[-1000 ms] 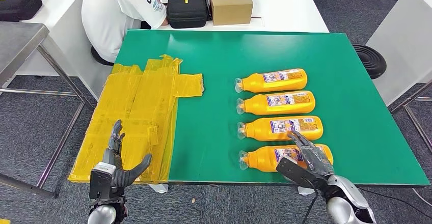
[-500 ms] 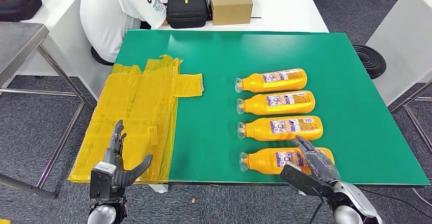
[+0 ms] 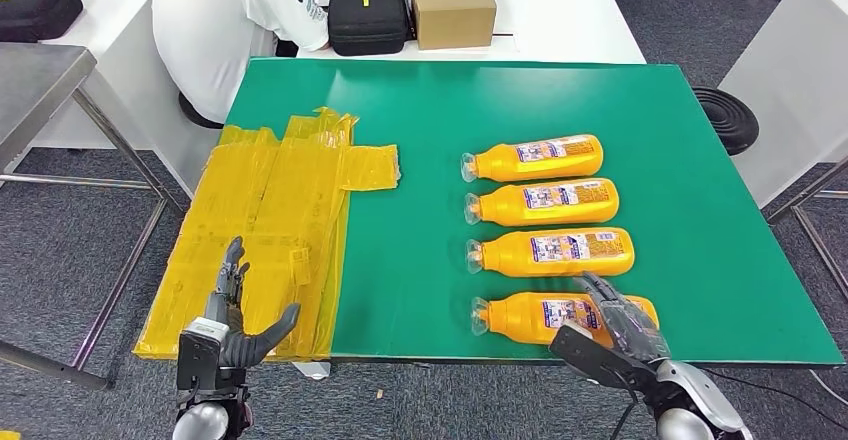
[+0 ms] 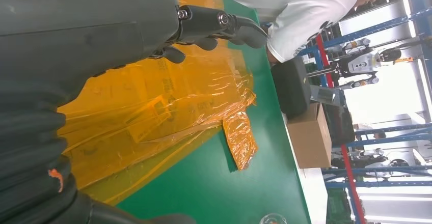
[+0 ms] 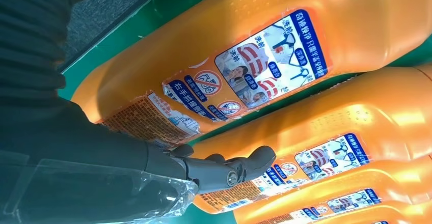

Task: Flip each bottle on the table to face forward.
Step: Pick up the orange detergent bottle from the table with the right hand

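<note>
Drawing back toward the green worktop (image 3: 680, 160) edge, the right hand (image 3: 618, 326) hovers released over the nearest orange plastic bottle (image 3: 530, 316), and should wrap its middle before rolling.

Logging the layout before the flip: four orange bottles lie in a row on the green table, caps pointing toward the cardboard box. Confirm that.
Not quite. The four orange bottles lie in a row on the green table, but the head view shows their caps pointing toward the yellow plastic sheet, not the cardboard box.
</note>
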Action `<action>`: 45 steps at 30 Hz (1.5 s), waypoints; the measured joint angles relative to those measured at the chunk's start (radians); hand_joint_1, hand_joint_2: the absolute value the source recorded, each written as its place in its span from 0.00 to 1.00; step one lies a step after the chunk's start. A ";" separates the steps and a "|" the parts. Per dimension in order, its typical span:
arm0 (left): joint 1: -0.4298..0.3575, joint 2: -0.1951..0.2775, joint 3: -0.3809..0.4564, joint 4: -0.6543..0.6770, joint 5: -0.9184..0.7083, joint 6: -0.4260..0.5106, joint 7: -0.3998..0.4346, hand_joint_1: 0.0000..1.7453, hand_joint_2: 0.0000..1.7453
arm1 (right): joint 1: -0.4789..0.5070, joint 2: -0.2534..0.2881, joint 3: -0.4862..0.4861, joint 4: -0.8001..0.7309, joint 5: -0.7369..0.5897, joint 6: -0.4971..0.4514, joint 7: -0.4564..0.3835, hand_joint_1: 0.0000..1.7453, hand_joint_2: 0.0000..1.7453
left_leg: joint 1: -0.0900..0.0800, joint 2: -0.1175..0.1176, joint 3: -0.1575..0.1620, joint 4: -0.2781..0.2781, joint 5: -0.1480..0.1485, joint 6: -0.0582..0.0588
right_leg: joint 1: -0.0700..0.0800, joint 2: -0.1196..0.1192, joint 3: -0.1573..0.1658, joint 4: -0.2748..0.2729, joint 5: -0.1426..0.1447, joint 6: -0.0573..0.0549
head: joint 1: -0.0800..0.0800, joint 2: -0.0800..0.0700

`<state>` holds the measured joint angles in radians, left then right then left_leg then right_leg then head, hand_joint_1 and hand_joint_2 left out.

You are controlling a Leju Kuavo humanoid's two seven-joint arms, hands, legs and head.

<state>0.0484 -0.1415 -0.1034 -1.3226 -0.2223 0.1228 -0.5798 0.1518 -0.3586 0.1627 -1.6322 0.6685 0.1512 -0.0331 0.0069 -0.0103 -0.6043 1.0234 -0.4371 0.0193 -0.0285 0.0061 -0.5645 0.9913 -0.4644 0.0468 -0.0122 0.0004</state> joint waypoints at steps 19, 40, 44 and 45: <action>-0.005 0.007 -0.005 0.030 0.023 0.006 0.000 0.00 1.00 | -0.078 -0.030 -0.041 0.114 -0.064 0.035 -0.017 0.02 1.00 | -0.002 0.000 0.000 0.000 0.001 0.001 | -0.002 0.000 0.000 0.000 0.001 0.001 | 0.000 0.000; -0.016 0.009 -0.010 0.040 0.032 0.016 -0.003 0.00 1.00 | -0.141 -0.039 -0.037 0.196 -0.070 0.074 -0.034 0.95 1.00 | -0.002 0.000 0.001 0.000 0.001 0.002 | -0.002 0.000 0.001 0.000 0.001 0.002 | 0.000 0.000; -0.016 0.009 -0.012 0.039 0.032 0.016 -0.003 0.00 1.00 | -0.139 -0.036 -0.036 0.196 -0.063 0.074 -0.033 0.94 1.00 | -0.002 0.000 0.002 0.000 0.001 0.002 | -0.002 0.000 0.001 0.000 0.001 0.002 | 0.000 0.000; -0.016 0.009 -0.013 0.039 0.032 0.016 -0.003 0.00 1.00 | -0.139 -0.036 -0.036 0.196 -0.062 0.074 -0.032 0.93 1.00 | -0.002 0.000 0.002 0.000 0.001 0.002 | -0.002 0.000 0.001 0.000 0.001 0.002 | 0.000 0.000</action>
<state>0.0321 -0.1324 -0.1161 -1.2832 -0.1900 0.1387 -0.5830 0.0129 -0.3942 0.1263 -1.4359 0.6062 0.2250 -0.0655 0.0045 -0.0098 -0.6026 1.0234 -0.4361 0.0211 -0.0305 0.0063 -0.5637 0.9912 -0.4635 0.0483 -0.0122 0.0004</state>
